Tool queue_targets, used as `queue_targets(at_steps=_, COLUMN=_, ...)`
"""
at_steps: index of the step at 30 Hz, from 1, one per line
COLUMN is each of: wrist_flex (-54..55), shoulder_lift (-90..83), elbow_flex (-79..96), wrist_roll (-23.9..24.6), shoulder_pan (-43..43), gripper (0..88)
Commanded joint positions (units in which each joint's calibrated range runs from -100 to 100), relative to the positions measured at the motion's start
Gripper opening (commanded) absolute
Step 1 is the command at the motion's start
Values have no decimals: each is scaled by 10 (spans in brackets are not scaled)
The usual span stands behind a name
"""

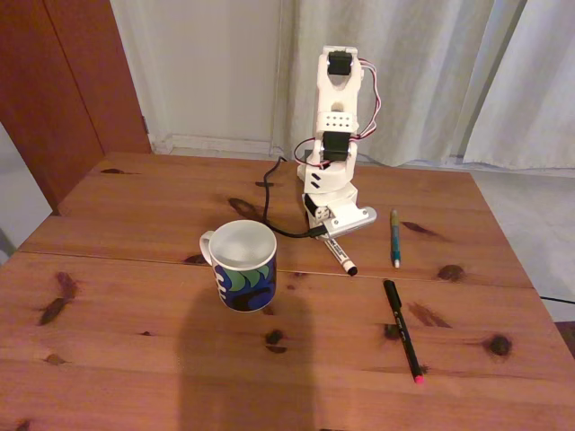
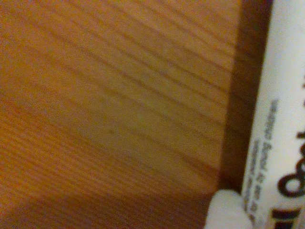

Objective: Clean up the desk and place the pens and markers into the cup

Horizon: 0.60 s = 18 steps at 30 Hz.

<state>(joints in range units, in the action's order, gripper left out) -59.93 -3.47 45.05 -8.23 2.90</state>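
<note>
The white plastic pincer (image 1: 329, 232) is lying low over the white-barrelled marker (image 1: 337, 250) on the knotty plank bench (image 1: 135, 296); I cannot tell its grip. The glossy patterned cup (image 1: 241, 267) is standing nearby.

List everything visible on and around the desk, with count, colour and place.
desk: one, reddish-brown planks with dark knots.
cup: one, white with blue-green pattern, left of centre in the fixed view, nothing visible inside.
white marker: one, white barrel, black tip, lying by the gripper; its printed barrel in the wrist view.
teal pen: one, right of the arm.
black pen: one, pink-red tip, front right.
cable: one, black, behind the cup.
curtains: pale, behind the desk.
arm: one, white, at the far edge.
gripper: lowered at the marker; jaws unclear.
</note>
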Motion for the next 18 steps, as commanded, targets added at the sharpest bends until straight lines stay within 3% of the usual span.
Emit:
queue_targets(at_steps=1, wrist_flex=11, shoulder_lift=-14, elbow_flex=-8, wrist_roll=0, shoulder_pan=-1, gripper=7)
queue_targets(at_steps=6, wrist_flex=94, shoulder_lift=-27, elbow_flex=-27, wrist_roll=4, shoulder_pan=-23, gripper=6)
queue_targets(at_steps=12, wrist_flex=206, shoulder_lift=-77, elbow_flex=-20, wrist_roll=46, shoulder_pan=-41, gripper=6)
queue_targets(at_steps=18, wrist_flex=258, shoulder_lift=-116, elbow_flex=-18, wrist_roll=58, shoulder_pan=-52, gripper=6)
